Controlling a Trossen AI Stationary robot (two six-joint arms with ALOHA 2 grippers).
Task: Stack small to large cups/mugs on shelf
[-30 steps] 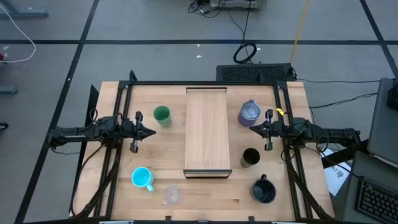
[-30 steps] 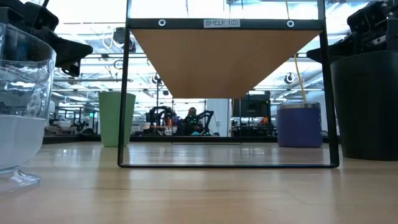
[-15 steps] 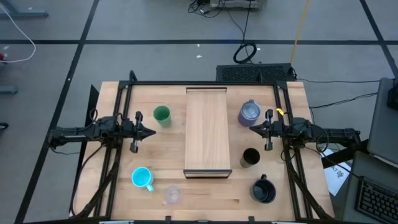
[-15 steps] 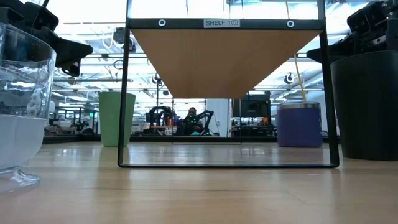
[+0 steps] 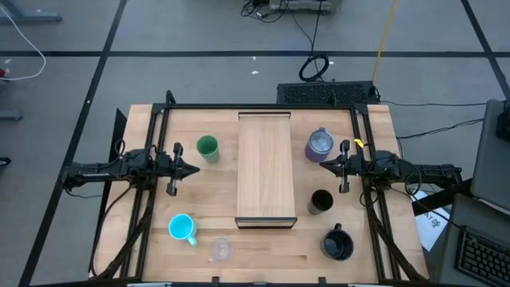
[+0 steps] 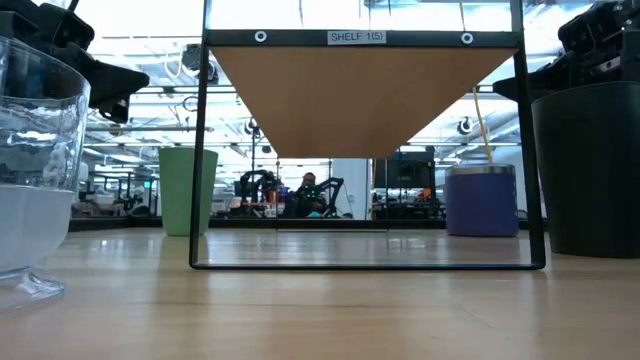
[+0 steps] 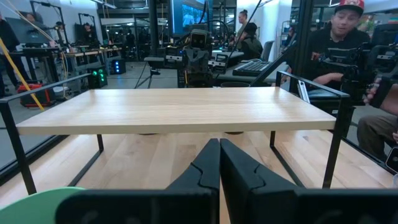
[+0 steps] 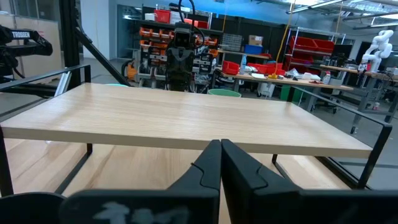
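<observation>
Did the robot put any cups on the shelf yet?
Not yet. The shelf has no cups on it. All six still sit on the table: green cup, blue mug and clear glass on one side, purple mug, black tumbler and black mug on the other. The left gripper and right gripper are shut, holding nothing.

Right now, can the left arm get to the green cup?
Probably yes. The green cup stands on the table just ahead of the left gripper, a little to one side, with nothing between them. The gripper is shut, so it would need to open first.
</observation>
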